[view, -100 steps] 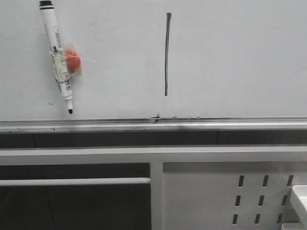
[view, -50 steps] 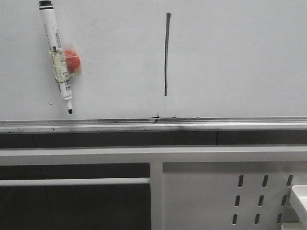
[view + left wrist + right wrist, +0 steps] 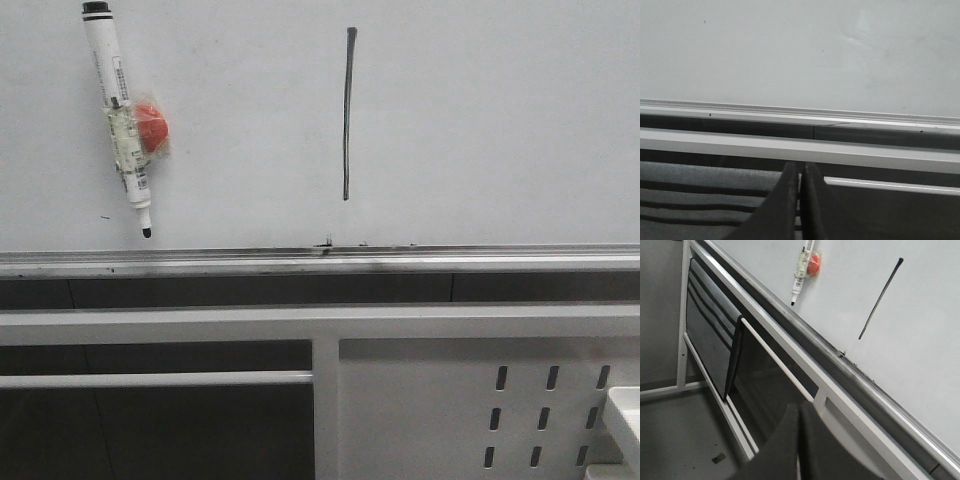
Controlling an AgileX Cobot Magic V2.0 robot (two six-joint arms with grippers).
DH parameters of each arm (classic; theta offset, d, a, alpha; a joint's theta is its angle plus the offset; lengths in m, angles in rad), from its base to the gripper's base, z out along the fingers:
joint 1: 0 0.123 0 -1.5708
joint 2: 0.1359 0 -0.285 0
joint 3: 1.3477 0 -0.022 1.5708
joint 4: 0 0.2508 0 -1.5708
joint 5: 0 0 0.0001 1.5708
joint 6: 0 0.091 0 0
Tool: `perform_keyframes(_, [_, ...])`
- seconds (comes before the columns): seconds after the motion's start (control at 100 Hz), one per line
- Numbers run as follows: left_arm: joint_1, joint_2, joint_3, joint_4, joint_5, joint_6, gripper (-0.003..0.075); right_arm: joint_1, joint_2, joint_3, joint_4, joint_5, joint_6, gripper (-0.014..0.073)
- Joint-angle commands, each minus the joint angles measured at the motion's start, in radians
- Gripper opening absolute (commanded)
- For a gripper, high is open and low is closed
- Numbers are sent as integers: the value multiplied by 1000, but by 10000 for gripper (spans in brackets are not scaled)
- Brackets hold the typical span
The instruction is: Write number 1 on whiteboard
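The whiteboard (image 3: pixel 500 130) fills the upper half of the front view, with a silver ledge (image 3: pixel 320 260) along its bottom edge. A thin dark vertical stroke, the number 1 (image 3: pixel 348 112), stands at its middle, and it also shows in the right wrist view as the number 1 (image 3: pixel 880 298). A white marker pen (image 3: pixel 118 117) hangs tilted on the board at upper left, held by a red magnet (image 3: pixel 150 127). My left gripper (image 3: pixel 800 172) is shut and empty below the ledge. My right gripper (image 3: pixel 799 412) is shut and empty, low and away from the board. Neither gripper shows in the front view.
Small dark smudges (image 3: pixel 325 242) sit on the board just above the ledge. Below runs a white metal frame (image 3: pixel 320 322) with a slotted panel (image 3: pixel 545 415) at lower right. A white object's corner (image 3: pixel 625 420) pokes in at the right edge.
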Motion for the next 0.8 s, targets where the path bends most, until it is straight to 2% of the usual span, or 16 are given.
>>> perform_keyframes(0.0, [-12, -20, 36, 2, -50, -20, -20, -3, 8, -26, 0, -78, 1, -69])
perform_keyframes(0.23, [-87, -20, 36, 9, -50, -20, -20, -3, 8, -26, 0, -78, 1, -69])
perform_keyframes(0.79, [-88, -20, 36, 9, -52, -20, -20, -3, 8, -26, 0, -78, 1, -69])
